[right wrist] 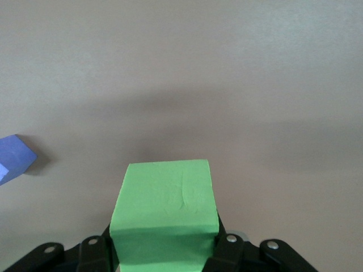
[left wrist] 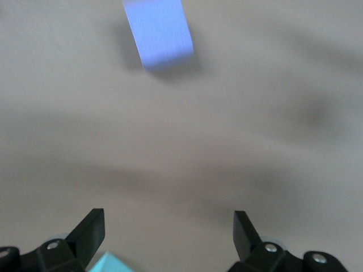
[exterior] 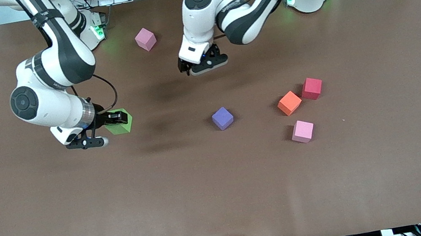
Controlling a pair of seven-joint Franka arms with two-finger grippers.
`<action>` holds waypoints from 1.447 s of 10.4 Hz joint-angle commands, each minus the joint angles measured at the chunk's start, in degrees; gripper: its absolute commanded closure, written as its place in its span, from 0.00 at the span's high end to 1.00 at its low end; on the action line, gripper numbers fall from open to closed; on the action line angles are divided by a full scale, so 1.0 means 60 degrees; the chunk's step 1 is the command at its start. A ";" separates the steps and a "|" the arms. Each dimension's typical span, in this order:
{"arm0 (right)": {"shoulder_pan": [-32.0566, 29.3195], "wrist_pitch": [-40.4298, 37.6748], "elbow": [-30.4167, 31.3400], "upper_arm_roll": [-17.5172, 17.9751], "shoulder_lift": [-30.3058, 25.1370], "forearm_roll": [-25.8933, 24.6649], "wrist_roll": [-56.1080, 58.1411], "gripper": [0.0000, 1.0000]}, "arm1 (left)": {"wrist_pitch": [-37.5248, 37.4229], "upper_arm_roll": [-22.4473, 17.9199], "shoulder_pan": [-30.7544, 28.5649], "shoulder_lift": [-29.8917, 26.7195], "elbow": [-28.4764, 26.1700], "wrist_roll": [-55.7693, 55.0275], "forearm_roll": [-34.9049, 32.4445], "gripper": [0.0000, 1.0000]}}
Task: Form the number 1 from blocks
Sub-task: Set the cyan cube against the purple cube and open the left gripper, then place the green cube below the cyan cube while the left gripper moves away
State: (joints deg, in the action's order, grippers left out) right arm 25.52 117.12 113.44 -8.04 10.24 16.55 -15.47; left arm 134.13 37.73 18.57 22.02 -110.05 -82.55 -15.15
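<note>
The right gripper (exterior: 111, 124) pinches the green block (exterior: 122, 124) between its fingers, toward the right arm's end of the table (exterior: 224, 201); in the right wrist view the green block (right wrist: 164, 218) sits squarely between the black fingers (right wrist: 93, 252), which press on its two sides. The block is lifted well clear of the table.

The left gripper (exterior: 201, 64) hangs over bare table near the middle, its jaws spread with nothing between them (the left wrist view shows the two fingertips (left wrist: 91, 226) well apart). A light blue corner (left wrist: 110, 264) peeks in at the edge of that view, just beside one fingertip.

A purple block (exterior: 222, 118) lies near the table's middle, nearer to the front camera than the left gripper. Toward the left arm's end, an orange block (exterior: 289, 103) and a red block (exterior: 312, 88) sit just beside each other, with a pink block (exterior: 303, 131) nearer to the camera. A second pink block (exterior: 145, 39) lies near the arms' bases.
</note>
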 commanded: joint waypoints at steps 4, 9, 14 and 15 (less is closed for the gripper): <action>0.2377 0.1047 0.0268 -0.0052 -0.0184 0.0084 -0.3128 0.52 | -0.0793 -0.1071 -0.1305 -0.0755 0.1025 0.0499 0.0342 1.00; 0.5353 0.3533 0.1468 -0.0052 0.0355 -0.0004 -0.7083 0.52 | -0.0793 -0.2448 -0.1512 -0.0652 0.1861 0.1569 0.0356 1.00; 0.6074 0.4680 0.1454 -0.0052 0.1631 0.0025 -0.8950 0.51 | -0.0793 -0.3869 -0.1396 -0.0420 0.2388 0.4349 0.2300 1.00; 0.6089 0.4651 0.1469 -0.0052 0.1661 0.0025 -0.8965 0.51 | -0.0793 -0.4017 -0.1308 -0.0215 0.2404 0.4456 0.2464 1.00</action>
State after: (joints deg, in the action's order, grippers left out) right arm 61.27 144.84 122.51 -7.73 19.95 16.60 -67.57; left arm 130.33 15.23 9.11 18.46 -97.47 -58.13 -2.76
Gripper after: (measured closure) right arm 0.401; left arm 0.000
